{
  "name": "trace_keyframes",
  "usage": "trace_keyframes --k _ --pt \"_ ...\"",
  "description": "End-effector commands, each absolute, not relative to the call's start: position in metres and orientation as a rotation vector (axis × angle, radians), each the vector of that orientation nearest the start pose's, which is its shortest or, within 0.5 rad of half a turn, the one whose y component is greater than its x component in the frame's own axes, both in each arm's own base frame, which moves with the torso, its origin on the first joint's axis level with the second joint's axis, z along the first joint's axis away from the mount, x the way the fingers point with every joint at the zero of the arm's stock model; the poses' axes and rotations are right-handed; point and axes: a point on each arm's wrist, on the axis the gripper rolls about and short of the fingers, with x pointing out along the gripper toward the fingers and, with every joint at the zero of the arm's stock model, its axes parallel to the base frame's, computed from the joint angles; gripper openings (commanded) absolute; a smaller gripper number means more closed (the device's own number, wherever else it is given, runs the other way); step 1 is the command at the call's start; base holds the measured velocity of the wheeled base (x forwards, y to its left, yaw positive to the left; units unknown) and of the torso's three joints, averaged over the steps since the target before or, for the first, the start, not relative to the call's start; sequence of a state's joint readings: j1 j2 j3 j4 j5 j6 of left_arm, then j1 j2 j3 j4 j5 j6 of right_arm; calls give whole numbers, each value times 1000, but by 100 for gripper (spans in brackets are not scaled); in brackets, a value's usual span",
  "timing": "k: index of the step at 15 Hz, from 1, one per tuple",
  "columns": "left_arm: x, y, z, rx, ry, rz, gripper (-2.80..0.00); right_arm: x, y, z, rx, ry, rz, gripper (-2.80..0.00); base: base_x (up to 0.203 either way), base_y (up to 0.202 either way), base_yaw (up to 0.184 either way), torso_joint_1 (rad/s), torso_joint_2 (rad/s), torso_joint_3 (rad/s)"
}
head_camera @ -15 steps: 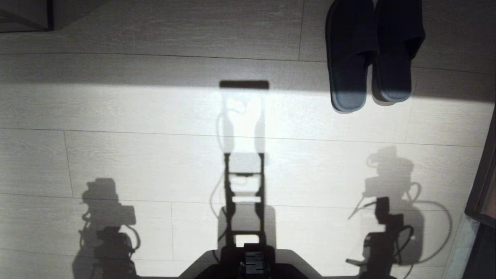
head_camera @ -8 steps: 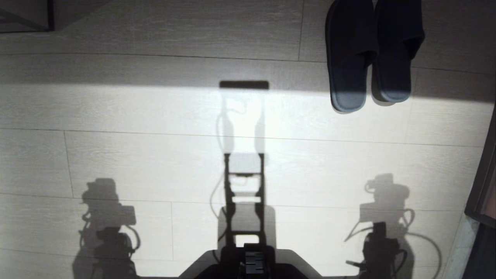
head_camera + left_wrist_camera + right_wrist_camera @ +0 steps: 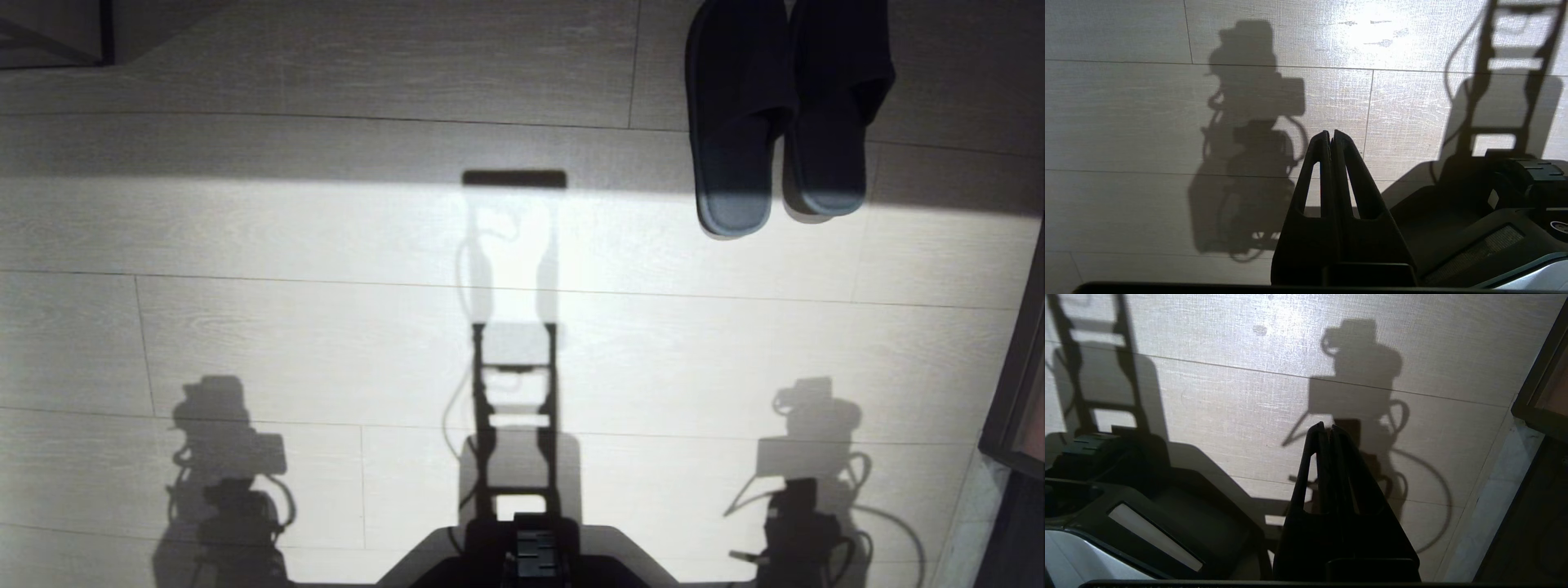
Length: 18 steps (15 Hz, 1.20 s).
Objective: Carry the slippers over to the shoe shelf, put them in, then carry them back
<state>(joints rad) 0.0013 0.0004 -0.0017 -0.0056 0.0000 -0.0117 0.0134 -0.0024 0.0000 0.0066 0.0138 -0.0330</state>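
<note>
Pale wood-plank floor, a hard band of light across it, robot shadows thrown forward. Dark frame edge along the right side.

Right gripper: jaws pressed together, empty, well above the floor near the base. In the head view only its shadow shows at the bottom right. Left gripper: same, jaws together, nothing in it, parked over the floor beside the base.

The slippers sit side by side, touching, on the floor at the top right, well apart from both grippers; their near ends are in the light, the rest in shadow. Shoe shelf not in view.

Read: both arms look homed and the pair is on the floor, so either nothing has begun or it's finished. Can't tell which from here.

Risks if a pick is next:
- jaws must open first, else they shove the slipper along the floor
- soft fabric may fold or slip out of a pinch
- the pair touches, so grabbing one may drag the other
- dark fabric in shadow, edges hard to locate
- frame close on the right, arm swing could clip it
</note>
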Motion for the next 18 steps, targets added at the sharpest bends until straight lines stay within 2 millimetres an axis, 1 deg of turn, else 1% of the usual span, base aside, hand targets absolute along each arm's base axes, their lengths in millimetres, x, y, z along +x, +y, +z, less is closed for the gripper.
trace_keyframes --k 1,10,18 --pt "-23 0 77 -12 -6 1 -280 -23 0 74 -34 7 28 -280 0 0 0 0 0 0" --pt "-23 0 77 -14 -7 1 -280 -23 0 74 -34 7 28 -280 0 0 0 0 0 4" --pt "-23 0 77 -14 -6 3 -280 -23 0 74 -34 7 28 -280 0 0 0 1 2 185"
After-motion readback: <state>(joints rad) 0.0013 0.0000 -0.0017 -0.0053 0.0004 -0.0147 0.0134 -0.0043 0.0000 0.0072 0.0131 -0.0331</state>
